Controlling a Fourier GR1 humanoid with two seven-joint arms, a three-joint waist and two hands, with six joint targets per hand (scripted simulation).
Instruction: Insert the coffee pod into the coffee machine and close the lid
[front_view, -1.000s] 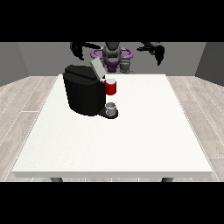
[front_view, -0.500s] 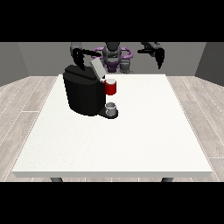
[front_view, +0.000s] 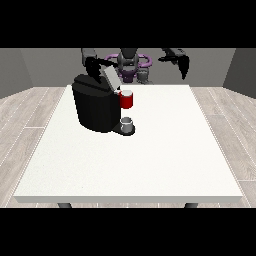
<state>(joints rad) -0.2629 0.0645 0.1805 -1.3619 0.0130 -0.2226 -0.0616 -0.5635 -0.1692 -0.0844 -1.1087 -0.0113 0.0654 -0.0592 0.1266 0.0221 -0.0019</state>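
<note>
The coffee machine (front_view: 96, 107) stands on the table (front_view: 150, 160), toward its far left part; its lid (front_view: 110, 77) tilts up at the top; 1 cup (front_view: 127, 123) sits on its base at the front right; the robot (front_view: 131, 64) stands behind the table.

Both arms raised, hands apart

We see the hand at the view's right (front_view: 183, 64) held high and out to the side, its fingers hanging downward; the hand at the view's left (front_view: 91, 65) is raised nearer the torso, fingers unclear.
</note>
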